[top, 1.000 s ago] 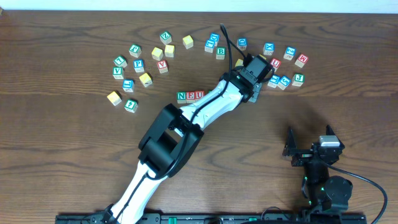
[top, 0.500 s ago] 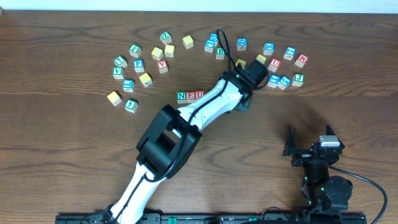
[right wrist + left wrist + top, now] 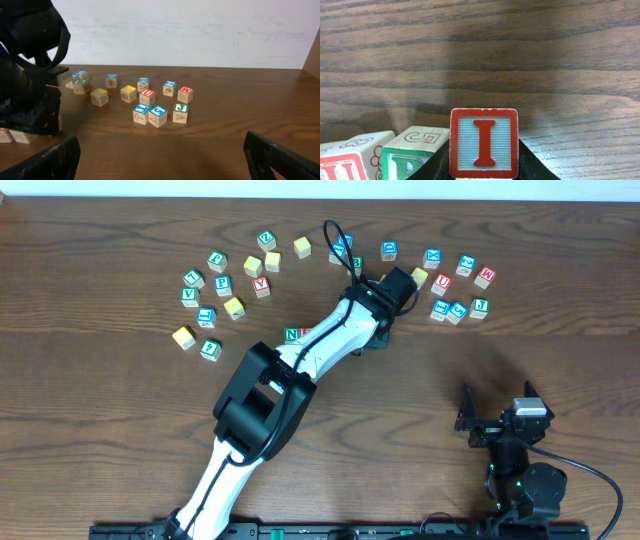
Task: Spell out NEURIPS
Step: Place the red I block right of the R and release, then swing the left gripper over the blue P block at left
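Left wrist view: the left tool (image 3: 484,169) is clenched on the red I cube (image 3: 483,142). Its dark fingers (image 3: 532,167) show on either side of the cube's lower edge. The I stands upright and faces the camera. Whether the cube touches the wooden surface (image 3: 120,430) cannot be told. Just left of it, at the lower edge, sit a green-lettered cube (image 3: 412,155) and, further left, a red-lettered cube (image 3: 345,162). Both letters are cut off by the frame.

From overhead, the left arm (image 3: 330,345) reaches from near left to the far middle and hides the held cube. The green N cube (image 3: 292,334) shows just left of the arm, at the start of the row. Loose cubes (image 3: 222,285) lie scattered across the far side, left and right of the arm.

The right tool (image 3: 498,402) sits near right, well apart from the cubes, released with its jaws spread wide and nothing between them. Its wrist view looks at a far group that includes a green J cube (image 3: 180,111).
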`<state>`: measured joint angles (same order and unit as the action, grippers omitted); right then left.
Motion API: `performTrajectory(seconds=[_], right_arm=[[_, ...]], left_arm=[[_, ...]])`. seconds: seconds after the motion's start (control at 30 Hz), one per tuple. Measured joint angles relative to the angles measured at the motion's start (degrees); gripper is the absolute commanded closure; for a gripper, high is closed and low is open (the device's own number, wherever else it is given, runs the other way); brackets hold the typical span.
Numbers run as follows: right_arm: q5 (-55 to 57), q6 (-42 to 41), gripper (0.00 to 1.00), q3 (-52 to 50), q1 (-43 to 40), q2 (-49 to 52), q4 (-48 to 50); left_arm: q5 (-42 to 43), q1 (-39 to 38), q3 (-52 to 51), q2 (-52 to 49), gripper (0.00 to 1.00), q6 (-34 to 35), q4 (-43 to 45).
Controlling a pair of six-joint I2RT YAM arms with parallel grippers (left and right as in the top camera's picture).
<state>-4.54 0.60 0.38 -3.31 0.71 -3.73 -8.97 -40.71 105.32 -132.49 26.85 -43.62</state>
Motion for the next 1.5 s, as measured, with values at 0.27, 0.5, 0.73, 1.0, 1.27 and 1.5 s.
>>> performTrajectory(seconds=[0.27, 0.5, 0.73, 1.0, 1.27, 1.5], right_arm=[[0.00, 0.00, 0.01, 0.00, 0.00, 0.00, 0.02], [0.00, 0.00, 0.01, 0.00, 0.00, 0.00, 0.00], [0.00, 0.00, 0.01, 0.00, -0.02, 0.00, 0.00], [0.00, 0.00, 0.01, 0.00, -0.02, 0.00, 0.02], [0.00, 0.00, 0.01, 0.00, -0.02, 0.00, 0.00], [0.00, -0.02, 0.01, 0.00, 0.00, 0.00, 0.00]], left_arm=[[1.11, -0.44, 0.00, 0.00, 0.61, 0.57, -2.62], [2.23, -0.44, 0.00, -0.02, 0.61, 0.59, -2.91], [2.62, -0.37, 0.00, 0.70, 0.61, 0.57, -3.10], [2.64, 1.42, 0.00, 11.39, 0.61, -0.07, -3.67], [2.64, 6.84, 0.57, 22.38, 0.61, -1.86, -7.28], [2.64, 12.85, 0.57, 24.06, 0.57, -6.64, -10.25]])
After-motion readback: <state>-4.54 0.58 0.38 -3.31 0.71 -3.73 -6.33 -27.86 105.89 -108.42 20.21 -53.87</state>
